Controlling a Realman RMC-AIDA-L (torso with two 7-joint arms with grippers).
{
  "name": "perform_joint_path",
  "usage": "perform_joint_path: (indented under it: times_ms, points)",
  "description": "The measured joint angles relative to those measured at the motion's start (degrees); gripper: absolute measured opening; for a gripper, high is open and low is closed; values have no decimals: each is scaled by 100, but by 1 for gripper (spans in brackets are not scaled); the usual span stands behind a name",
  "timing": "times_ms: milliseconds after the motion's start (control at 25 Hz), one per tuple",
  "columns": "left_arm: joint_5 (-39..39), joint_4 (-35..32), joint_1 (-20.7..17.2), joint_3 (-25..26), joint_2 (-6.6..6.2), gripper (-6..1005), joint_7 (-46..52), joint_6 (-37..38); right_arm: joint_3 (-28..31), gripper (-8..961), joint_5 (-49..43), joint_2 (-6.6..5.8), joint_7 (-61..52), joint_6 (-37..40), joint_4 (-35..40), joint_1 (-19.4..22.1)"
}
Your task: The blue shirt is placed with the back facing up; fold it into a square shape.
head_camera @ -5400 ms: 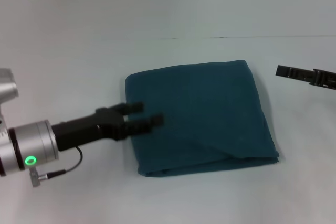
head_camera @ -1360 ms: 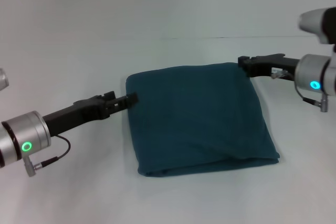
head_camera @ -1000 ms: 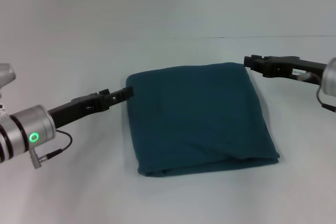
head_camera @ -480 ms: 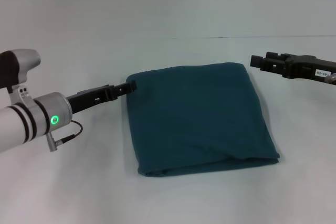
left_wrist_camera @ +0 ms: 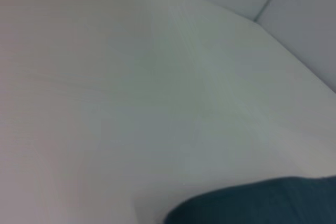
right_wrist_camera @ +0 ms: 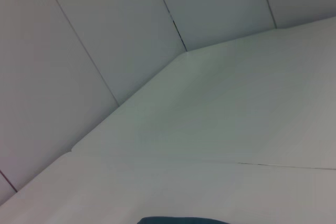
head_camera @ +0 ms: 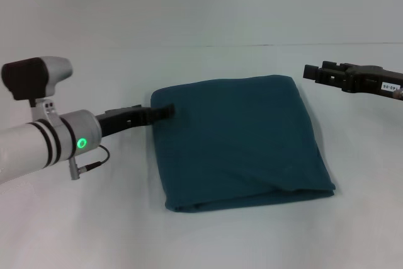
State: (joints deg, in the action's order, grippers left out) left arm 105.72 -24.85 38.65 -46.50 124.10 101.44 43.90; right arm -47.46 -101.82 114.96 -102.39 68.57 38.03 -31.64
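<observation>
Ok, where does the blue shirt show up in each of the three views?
Head view: blue shirt folded, centre of the white table.
Left wrist view: one dark corner at the picture's edge.
Right wrist view: only a sliver at the edge.
Shared landmark: the white table.

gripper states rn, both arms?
Left claw: at the blue shirt's far left corner; open or closed cannot be told.
Right claw: off the shirt's far right corner, holding nothing; part open.

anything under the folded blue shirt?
Only the white table shows around the blue shirt. Left gripper touches its far-left corner. Underneath is covered; cannot tell.
</observation>
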Motion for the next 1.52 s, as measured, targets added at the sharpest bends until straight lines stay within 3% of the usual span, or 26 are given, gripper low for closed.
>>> perform_joint_path:
  times_ms: [320,1040,1520]
  points:
    - [-17,-1,120,-472,14,871,-1,16,0,673,0,7,14,-55,-16,0]
    - [11,40,229,-885,17,867,24,-225,0,666,5,33,16,-68,-4,0]
    - [27,47,287,-888,12,399,30,-370,10,665,19,45,35,-62,3,0]
